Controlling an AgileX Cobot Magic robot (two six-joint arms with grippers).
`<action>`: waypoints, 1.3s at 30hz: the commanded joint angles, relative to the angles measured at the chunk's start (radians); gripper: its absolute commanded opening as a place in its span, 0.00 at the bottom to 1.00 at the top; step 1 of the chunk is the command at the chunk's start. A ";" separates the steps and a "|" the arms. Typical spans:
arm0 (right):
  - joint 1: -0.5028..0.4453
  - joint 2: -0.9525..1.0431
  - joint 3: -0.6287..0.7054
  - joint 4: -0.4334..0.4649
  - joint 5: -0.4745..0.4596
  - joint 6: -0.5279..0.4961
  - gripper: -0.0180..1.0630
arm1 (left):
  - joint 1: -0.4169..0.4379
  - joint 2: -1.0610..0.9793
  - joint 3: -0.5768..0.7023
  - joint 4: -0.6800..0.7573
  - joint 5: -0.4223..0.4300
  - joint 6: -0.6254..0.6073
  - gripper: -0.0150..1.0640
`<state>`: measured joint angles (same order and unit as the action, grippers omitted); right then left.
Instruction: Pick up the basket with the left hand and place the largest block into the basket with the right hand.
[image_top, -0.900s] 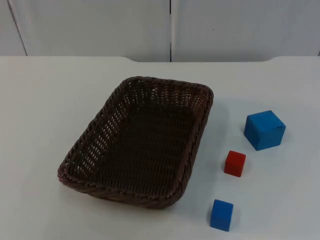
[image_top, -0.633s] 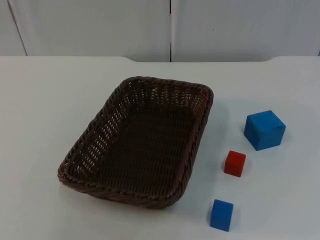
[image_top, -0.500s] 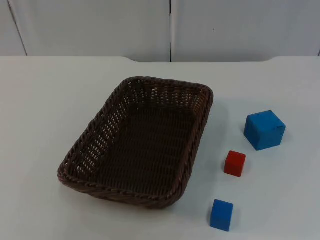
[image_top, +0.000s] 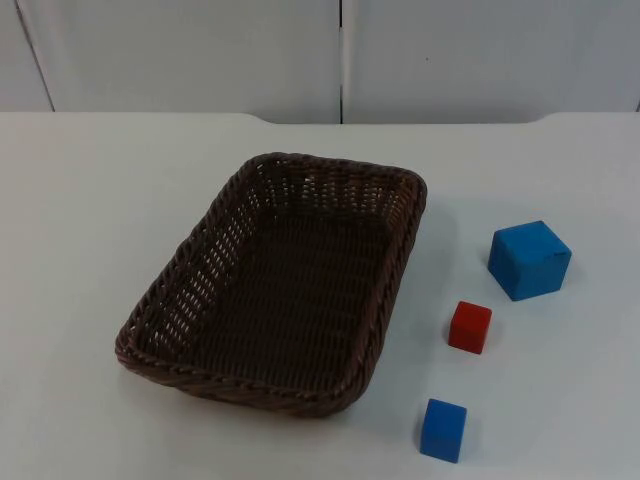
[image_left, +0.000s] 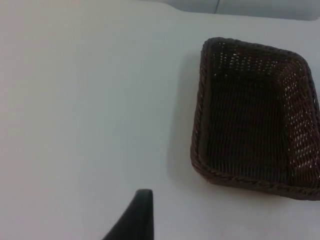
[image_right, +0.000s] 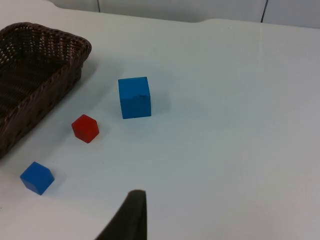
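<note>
The left gripper hangs above bare white table, well apart from the basket; from these views it cannot be told whether it is wide or narrow. The arm waits.

The dark brown woven basket sits flat on the table, its long sides running at a slant from the near left toward the far right. In the left wrist view the basket has nothing inside it.

To the right of the basket three blocks stand in a loose slanting row, none touching another or the basket. Nearest the front edge is the small blue block. Just behind it and a little to the right is the red block, near the basket's right wall. Farthest right and farthest back is the large blue block, the biggest of the three, resting on the table.

The right gripper hangs over open table, well apart from the large blue block, the red block and the small blue block; how wide it stands cannot be told either.

Compared with the earlier top views, nothing has shifted: basket and blocks lie exactly where they lay
</note>
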<state>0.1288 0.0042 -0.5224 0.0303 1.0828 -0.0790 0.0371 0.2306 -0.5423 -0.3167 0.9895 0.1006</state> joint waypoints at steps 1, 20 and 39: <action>-0.006 -0.004 0.005 0.001 -0.003 0.000 0.99 | 0.004 0.053 -0.004 -0.037 -0.062 0.035 0.99; -0.006 -0.004 0.005 -0.001 -0.003 0.000 0.99 | 0.004 0.432 -0.082 -0.218 -0.241 0.287 0.99; -0.006 -0.004 0.005 -0.001 -0.003 0.000 0.99 | 0.004 0.958 -0.397 -0.337 -0.245 0.453 0.99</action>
<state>0.1288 0.0042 -0.5224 0.0303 1.0828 -0.0790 0.0371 1.1776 -0.9281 -0.6335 0.7462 0.5431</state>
